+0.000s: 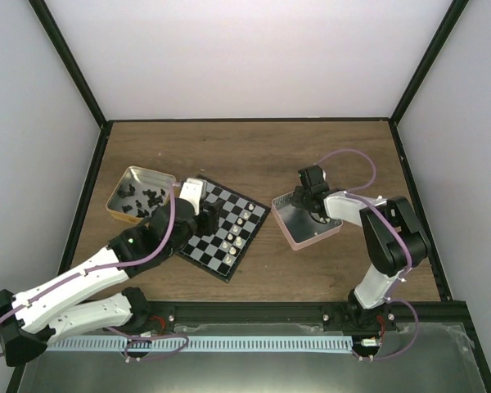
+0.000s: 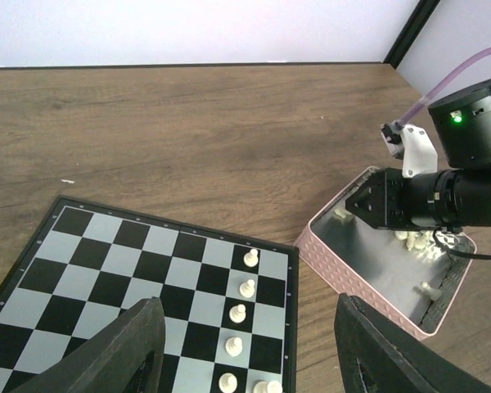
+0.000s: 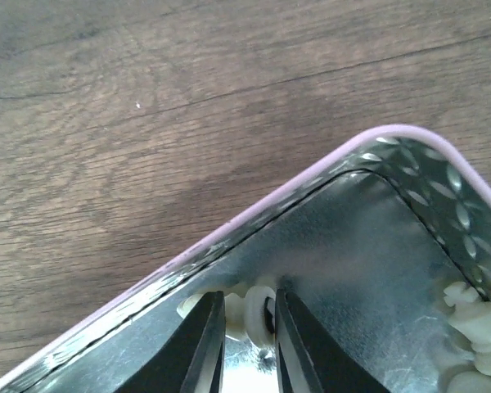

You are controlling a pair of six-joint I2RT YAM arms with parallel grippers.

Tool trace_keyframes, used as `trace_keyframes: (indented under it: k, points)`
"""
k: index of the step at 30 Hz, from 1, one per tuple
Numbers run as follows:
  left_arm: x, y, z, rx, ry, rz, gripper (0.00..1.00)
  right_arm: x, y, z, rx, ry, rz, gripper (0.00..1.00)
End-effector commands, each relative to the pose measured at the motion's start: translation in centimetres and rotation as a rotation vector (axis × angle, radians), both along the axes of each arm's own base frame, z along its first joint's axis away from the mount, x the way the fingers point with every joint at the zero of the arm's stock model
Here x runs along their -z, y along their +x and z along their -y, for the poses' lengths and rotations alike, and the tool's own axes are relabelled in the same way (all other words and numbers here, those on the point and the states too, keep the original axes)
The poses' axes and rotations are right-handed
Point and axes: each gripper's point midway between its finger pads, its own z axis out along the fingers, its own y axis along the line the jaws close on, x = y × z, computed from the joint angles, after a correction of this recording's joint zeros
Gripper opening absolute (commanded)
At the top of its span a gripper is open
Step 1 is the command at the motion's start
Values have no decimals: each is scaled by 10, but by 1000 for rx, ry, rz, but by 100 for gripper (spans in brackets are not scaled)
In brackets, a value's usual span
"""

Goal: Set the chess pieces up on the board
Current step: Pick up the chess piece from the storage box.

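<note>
Right fingers [image 3: 211, 332] pinch a white piece [image 3: 254, 315] in the tray [image 3: 393, 128]. Next: carry it to the board [image 2: 106, 246]. Left fingers [image 2: 135, 348] wide.

Wood grain, bright tin and plastic, that's the picture.
The table [image 2: 188, 123] shows matt brown wood grain. The tray [image 3: 430, 176] is textured pink outside, with embossed shiny metal walls and a brushed metal floor. The chess pieces [image 3: 475, 327] are cream plastic with a soft sheen. The board [image 2: 106, 246] looks smooth and faintly glossy. The gold tin [image 1: 139, 178] gleams metallic.
</note>
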Motion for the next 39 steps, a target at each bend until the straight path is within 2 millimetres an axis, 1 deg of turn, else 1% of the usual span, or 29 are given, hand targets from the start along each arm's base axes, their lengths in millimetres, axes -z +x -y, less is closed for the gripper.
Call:
trace_keyframes:
  k: [1, 5, 12, 14, 18, 20, 22, 25, 27, 31, 36, 39]
  points:
    - [4, 0, 4, 24, 12, -4, 59, -1, 6, 9, 40, -33, -2, 17]
    - [7, 0, 5, 24, 17, -12, 59, 5, -5, 14, 54, -34, -35, 16]
    - [12, 0, 6, 27, 21, -21, 59, 7, -28, 14, 55, -2, -95, 19]
    - [12, 0, 6, 26, 19, -22, 59, 5, -33, 11, 49, 21, -110, 20]
    - [13, 0, 6, 24, 21, -23, 59, -11, -35, -3, -2, 101, -90, 24]
    - [14, 0, 6, 23, 23, -24, 59, -19, -34, -10, -29, 131, -81, 26]
    - [14, 0, 6, 22, 23, -23, 59, -23, -32, -11, -37, 134, -71, 29]
    - [14, 0, 5, 21, 23, -24, 59, -19, -28, -1, -15, 67, -61, 37]
    - [15, 0, 5, 22, 24, -25, 59, -15, -24, 3, -25, 18, -63, 40]
    - [15, 0, 5, 20, 24, -23, 59, -8, -14, 8, -48, -50, -54, 43]
    - [16, 0, 5, 20, 27, -25, 59, -6, -1, 0, -58, -29, -38, 42]
    - [15, 0, 3, 13, 28, -23, 59, -5, 4, -2, -53, -25, -29, 43]
